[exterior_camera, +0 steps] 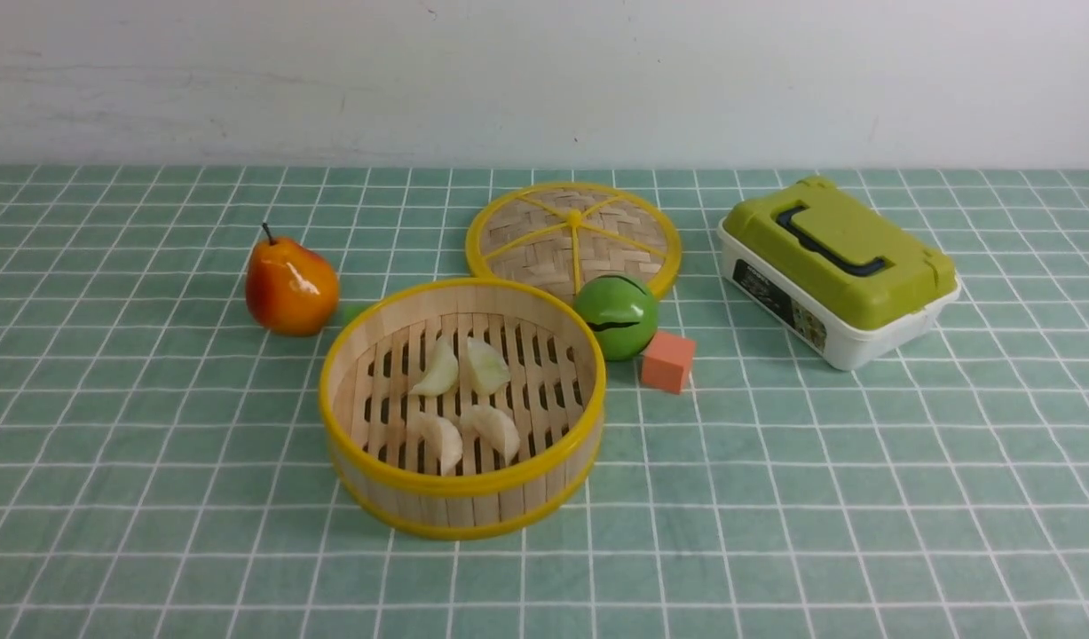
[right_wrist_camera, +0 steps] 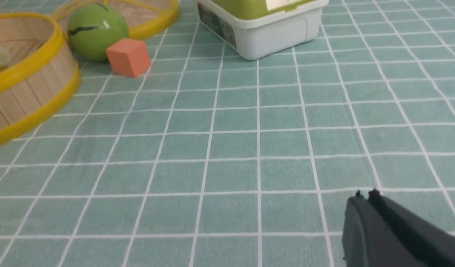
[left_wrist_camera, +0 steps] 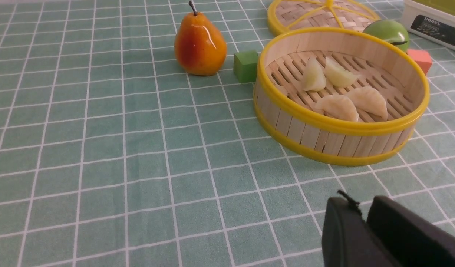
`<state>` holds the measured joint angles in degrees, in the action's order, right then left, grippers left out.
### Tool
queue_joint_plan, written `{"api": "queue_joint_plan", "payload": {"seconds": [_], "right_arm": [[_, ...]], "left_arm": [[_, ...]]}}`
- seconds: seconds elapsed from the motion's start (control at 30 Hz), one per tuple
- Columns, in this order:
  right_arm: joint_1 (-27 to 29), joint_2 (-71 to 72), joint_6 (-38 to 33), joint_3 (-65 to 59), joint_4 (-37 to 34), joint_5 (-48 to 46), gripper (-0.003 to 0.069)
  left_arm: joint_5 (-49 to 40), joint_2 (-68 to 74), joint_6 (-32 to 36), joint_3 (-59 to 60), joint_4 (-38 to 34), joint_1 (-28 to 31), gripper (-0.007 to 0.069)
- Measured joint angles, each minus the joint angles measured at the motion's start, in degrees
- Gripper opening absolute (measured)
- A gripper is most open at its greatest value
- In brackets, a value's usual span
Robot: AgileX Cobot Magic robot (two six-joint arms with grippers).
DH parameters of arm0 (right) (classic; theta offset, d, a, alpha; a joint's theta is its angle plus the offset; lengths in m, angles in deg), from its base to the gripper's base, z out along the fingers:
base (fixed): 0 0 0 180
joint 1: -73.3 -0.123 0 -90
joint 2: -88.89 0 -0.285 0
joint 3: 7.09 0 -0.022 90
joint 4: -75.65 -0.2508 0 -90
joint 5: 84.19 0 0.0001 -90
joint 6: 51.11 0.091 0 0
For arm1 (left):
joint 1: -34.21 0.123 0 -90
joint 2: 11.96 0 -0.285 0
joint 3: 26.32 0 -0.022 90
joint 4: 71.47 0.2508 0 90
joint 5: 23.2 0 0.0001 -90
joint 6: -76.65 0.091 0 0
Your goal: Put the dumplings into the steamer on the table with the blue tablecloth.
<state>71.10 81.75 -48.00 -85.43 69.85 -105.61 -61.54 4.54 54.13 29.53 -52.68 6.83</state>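
The steamer (exterior_camera: 473, 508) stands in the middle of the table, on the blue tablecloth (exterior_camera: 153, 461). Several pale dumplings (exterior_camera: 438, 368) lie on its slatted floor, two behind and two in front. Neither arm shows in the front view. In the left wrist view the steamer (left_wrist_camera: 323, 138) and its dumplings (left_wrist_camera: 368, 101) lie well beyond my left gripper (left_wrist_camera: 358, 200). That gripper's jaws stand a narrow gap apart with nothing between them. My right gripper (right_wrist_camera: 365, 194) is shut and empty over bare cloth, far from the steamer (right_wrist_camera: 30, 92).
The woven lid (exterior_camera: 572, 235) lies flat behind the steamer. A green ball-shaped fruit (exterior_camera: 616, 315) and an orange cube (exterior_camera: 667, 360) sit by the steamer's right side. A pear (exterior_camera: 291, 286) and a green cube (left_wrist_camera: 245, 66) are on its left. A green-lidded white box (exterior_camera: 837, 266) stands at the right.
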Motion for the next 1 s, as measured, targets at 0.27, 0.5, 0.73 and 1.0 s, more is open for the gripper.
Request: {"api": "queue_joint_plan", "payload": {"seconds": [0.27,0.5,0.73,1.0], "right_arm": [[0.0,0.0,0.4,0.1,0.1,-0.5,0.0003],[0.0,0.0,0.6,0.1,0.1,-0.6,0.0005],[0.0,0.0,0.6,0.1,0.1,-0.7,0.0012],[0.0,0.0,0.6,0.1,0.1,-0.7,0.0020]], "left_arm": [[0.0,0.0,0.0,0.0,0.0,0.0,0.0102],[0.0,0.0,0.0,0.0,0.0,0.0,0.0109],[0.0,0.0,0.0,0.0,0.0,0.0,0.0114],[0.0,0.0,0.0,0.0,0.0,0.0,0.0124]]}}
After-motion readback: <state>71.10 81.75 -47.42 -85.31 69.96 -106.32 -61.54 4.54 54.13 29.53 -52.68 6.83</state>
